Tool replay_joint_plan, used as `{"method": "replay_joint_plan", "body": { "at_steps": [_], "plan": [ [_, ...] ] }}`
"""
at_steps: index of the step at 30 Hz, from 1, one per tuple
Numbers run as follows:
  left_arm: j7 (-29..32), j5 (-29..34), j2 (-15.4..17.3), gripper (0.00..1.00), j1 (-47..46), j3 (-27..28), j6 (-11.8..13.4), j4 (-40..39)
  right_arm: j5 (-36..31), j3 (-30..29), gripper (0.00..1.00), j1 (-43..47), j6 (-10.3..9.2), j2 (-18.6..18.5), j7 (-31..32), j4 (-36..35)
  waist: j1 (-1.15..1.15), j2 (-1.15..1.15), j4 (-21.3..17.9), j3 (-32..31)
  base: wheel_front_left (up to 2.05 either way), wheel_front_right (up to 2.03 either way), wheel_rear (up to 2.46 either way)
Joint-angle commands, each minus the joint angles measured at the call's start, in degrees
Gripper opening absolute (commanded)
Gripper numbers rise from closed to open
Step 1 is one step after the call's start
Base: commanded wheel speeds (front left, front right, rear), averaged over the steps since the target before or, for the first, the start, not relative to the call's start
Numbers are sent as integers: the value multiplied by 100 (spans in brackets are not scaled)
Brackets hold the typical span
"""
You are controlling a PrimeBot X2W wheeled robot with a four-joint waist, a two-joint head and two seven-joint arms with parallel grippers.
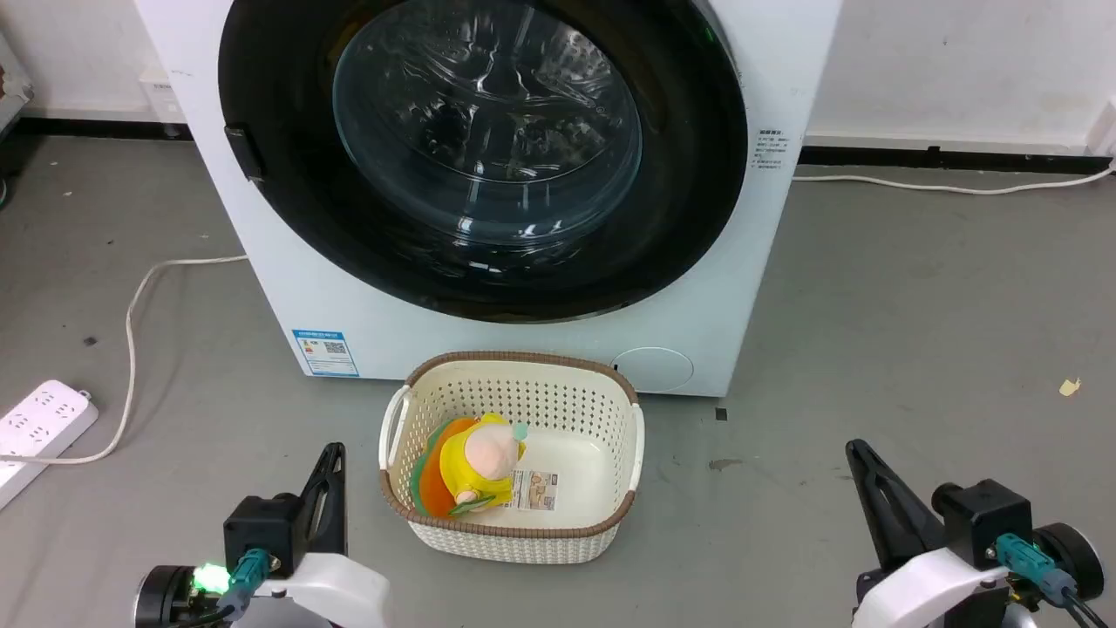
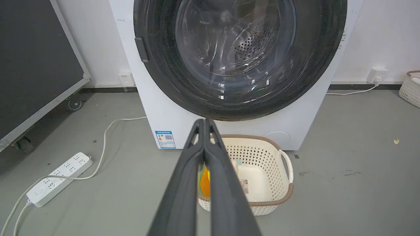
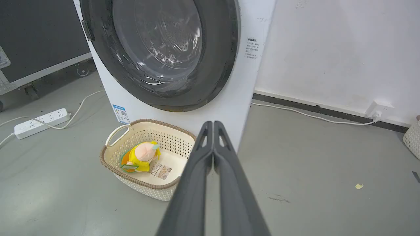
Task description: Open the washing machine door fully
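The white washing machine (image 1: 540,340) stands on the floor straight ahead. Its washing machine door (image 1: 697,192), a glossy black disc with a clear glass bowl centre, lies flat against the front, closed. A small black handle (image 1: 246,153) sits on the door's left edge. My left gripper (image 1: 331,453) is low at the lower left, shut and empty, well short of the machine. My right gripper (image 1: 856,449) is at the lower right, also shut and empty. In the left wrist view the shut gripper (image 2: 204,120) points at the door (image 2: 164,75); the right gripper (image 3: 212,122) points at the machine's right corner.
A cream plastic basket (image 1: 610,523) holding a yellow and orange plush toy (image 1: 475,462) stands on the floor just before the machine, between my grippers. A white power strip (image 1: 39,423) and its cable lie at the left. Another cable (image 1: 942,185) runs along the right wall.
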Motion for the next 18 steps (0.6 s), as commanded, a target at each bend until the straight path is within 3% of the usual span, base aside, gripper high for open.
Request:
{"method": "replay_joint_plan", "body": {
  "at_steps": [1,18],
  "plan": [
    [2,51,7,0,-85,-4,16,-21,-44,-5,0,-69,5,29,2,-28,0,0,0,0,0,0,0],
    [2,51,7,0,-85,-4,16,-21,-44,-5,0,-69,5,29,2,-28,0,0,0,0,0,0,0]
  ]
}}
